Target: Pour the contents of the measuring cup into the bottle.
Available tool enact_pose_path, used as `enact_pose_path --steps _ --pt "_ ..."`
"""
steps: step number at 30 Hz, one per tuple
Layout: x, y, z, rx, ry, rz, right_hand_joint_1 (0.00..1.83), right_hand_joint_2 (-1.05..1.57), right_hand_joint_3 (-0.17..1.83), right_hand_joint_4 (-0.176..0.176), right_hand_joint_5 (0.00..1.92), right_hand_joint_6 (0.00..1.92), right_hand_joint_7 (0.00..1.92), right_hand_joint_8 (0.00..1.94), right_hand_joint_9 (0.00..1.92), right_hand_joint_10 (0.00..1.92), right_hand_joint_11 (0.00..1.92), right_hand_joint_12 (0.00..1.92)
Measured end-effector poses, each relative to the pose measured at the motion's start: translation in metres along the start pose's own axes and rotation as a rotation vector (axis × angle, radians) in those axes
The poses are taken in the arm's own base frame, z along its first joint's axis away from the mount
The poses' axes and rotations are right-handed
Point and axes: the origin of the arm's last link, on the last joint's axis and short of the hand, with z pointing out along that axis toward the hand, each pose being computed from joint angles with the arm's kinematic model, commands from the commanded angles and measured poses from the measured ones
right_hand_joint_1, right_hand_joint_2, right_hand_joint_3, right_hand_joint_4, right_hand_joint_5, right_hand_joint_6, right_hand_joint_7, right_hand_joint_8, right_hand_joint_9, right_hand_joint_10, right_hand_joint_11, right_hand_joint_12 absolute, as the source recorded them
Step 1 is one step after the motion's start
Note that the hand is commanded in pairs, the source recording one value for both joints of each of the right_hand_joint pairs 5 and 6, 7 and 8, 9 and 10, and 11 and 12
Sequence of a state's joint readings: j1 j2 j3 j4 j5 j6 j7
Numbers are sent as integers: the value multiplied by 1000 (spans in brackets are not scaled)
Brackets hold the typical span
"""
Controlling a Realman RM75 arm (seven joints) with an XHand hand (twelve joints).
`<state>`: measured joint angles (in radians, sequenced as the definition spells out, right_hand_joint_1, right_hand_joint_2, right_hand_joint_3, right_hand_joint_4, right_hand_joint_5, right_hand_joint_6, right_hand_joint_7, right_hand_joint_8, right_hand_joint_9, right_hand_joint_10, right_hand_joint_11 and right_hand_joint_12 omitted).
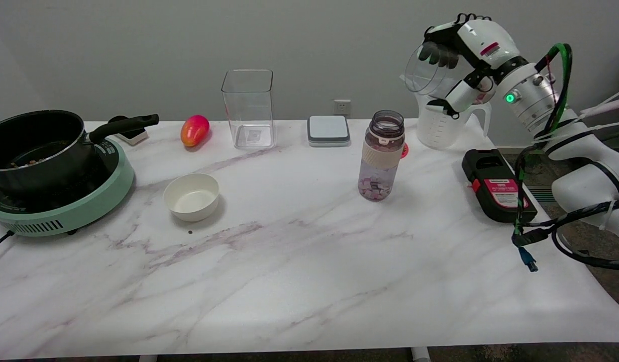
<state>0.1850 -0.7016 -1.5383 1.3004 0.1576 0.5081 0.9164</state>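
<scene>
Right hand (462, 48) is up in the air at far right, fingers wrapped round a clear measuring cup (424, 75), tipped on its side w/ mouth facing left. Bottle (382, 156) stands upright, open, mid-table, below & left of cup, well apart; small pieces sit in its bottom

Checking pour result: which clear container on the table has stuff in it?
The bottle, mid-table with the beige band: small pinkish pieces sit at its bottom. The tall square jar at the back looks empty.
</scene>
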Motion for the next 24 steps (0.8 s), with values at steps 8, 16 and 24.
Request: enact_pose_path --steps 8,16,24 --pt "-7 -13 1 50 -43 -114 1479 370 1309 0 1162 1162 1433 1433 1389 1389 1151 1151" --pt "-12 -24 0 89 -74 -197 1481 313 1363 0 1146 1146 1425 1425 1383 1383 1148 1148" --pt "-14 -32 1 125 -89 -268 1487 272 1400 0 1124 1124 1411 1411 1377 1377 1136 1136"
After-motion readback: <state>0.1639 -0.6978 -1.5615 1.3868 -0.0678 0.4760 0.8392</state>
